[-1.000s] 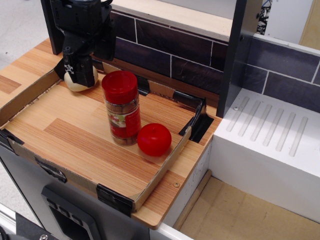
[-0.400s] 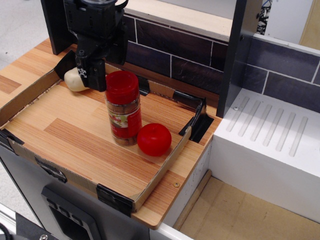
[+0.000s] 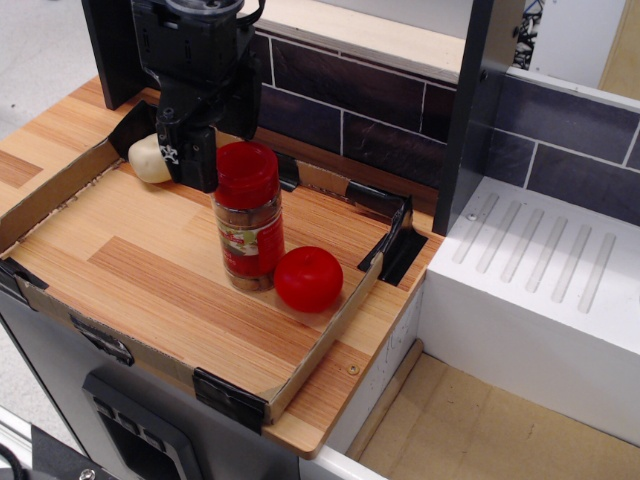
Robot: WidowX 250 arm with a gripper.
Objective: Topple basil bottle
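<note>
1. Basil bottle [image 3: 248,216]: clear jar, wide red cap, red-and-white label, brownish contents. It stands upright, or very nearly so, near the middle of the tray, toward its back half. Not yet toppled.

2. Gripper [image 3: 193,166]: black, hanging over the tray's back-left part, its lower end level with the bottle's cap and just beside it on the left. Contact with the cap looks likely but cannot be confirmed from this angle. Whether the fingers are spread or pressed together cannot be told; they read as one dark block.

3. Red ball [image 3: 308,279]: round, shorter than the bottle, touching or just beside the bottle's lower right side.

4. Cream lump [image 3: 149,159]: pale, potato-shaped, at the tray's back-left corner, partly hidden behind the gripper.

5. Tray [image 3: 60,298]: shallow cardboard rim with black corner clips, wood-grain floor, set on a wooden counter [image 3: 330,398].

6. Step in hand, as judged: pushing the bottle over sideways at cap height.

7. Handling notes:
- Keep the push high, on the cap; a low push would slide the jar instead of tipping it.
- A rightward push sends the jar toward the red ball, which may prop it up or roll off; angling toward the open front floor looks cleaner.
- Carry the push through until the jar passes its balance point.
</note>
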